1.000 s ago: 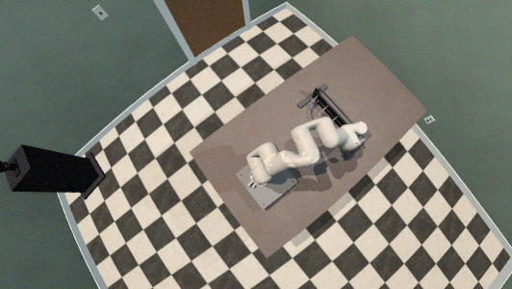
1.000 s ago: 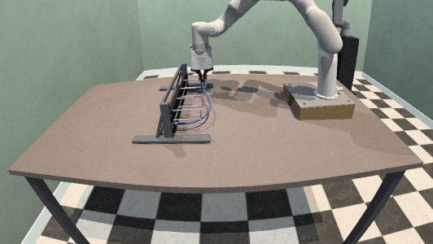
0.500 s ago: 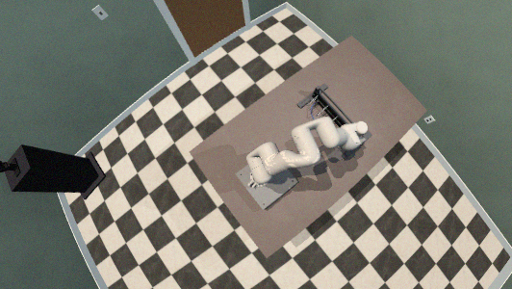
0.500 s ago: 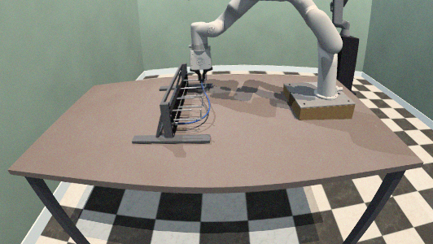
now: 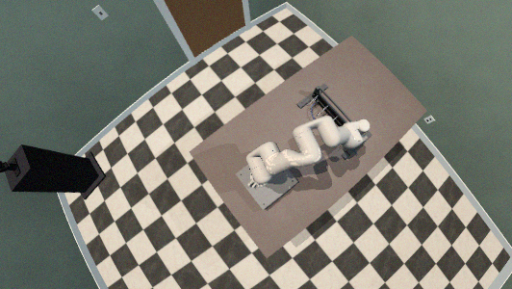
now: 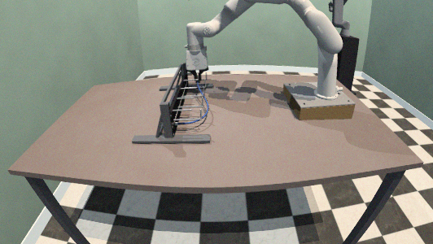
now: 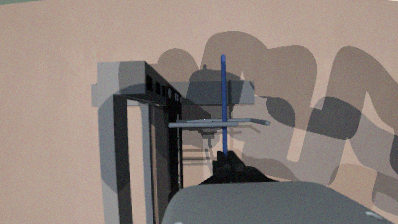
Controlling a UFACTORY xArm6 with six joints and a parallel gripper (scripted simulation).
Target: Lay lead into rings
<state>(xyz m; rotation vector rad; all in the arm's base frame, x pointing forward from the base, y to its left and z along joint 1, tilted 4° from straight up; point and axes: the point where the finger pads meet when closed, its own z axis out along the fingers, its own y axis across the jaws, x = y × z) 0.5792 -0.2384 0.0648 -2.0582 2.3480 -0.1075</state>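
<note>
Jaws clenched on blue lead [image 5: 312,113] [image 6: 208,106] [image 7: 223,90] near rack's [image 5: 337,105] [image 6: 164,110] [image 7: 107,75] far end — probably keeping it taut for the last rings.

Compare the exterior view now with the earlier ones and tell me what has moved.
The gripper has shifted slightly toward the rack, carrying the held part of the blue lead with it. Nothing visibly taken up or let go; the rack looks unmoved.
</note>
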